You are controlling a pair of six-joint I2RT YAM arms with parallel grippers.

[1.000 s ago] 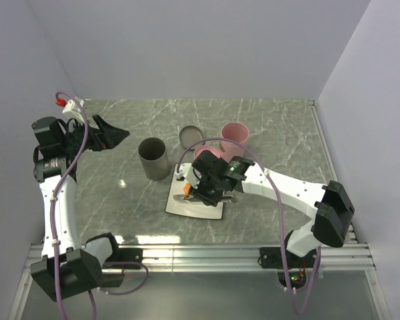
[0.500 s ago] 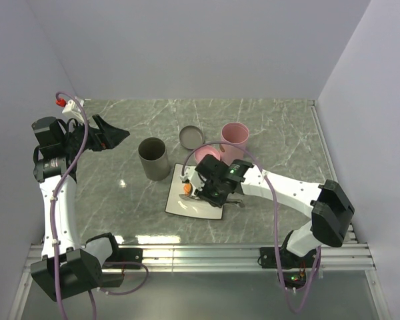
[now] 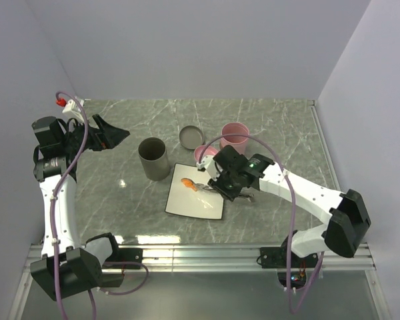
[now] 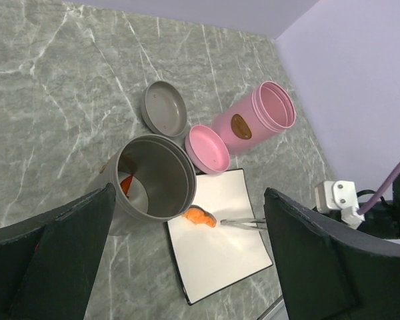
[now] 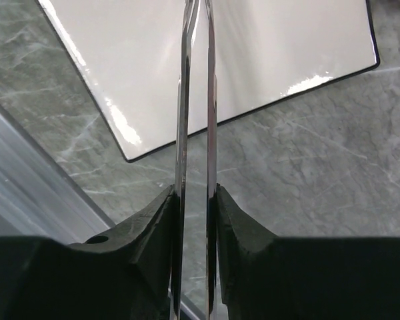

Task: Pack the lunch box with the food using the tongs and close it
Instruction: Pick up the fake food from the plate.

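**Silver tongs [image 3: 207, 189] beside orange-red piece [image 3: 189, 184]**

The right gripper [image 5: 195, 200] pinches the tongs, arms nearly together, tips just beside the piece on the white plate [image 3: 200, 205]. The left gripper [image 3: 112, 135] gapes wide, empty, well apart.

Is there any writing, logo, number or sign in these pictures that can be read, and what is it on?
No text here can be read.
Brown oval label on the tall pink cylindrical container: too small and blurred to read.
White square plate: no marking shows.
Slim silver metal tongs: no marking shows.
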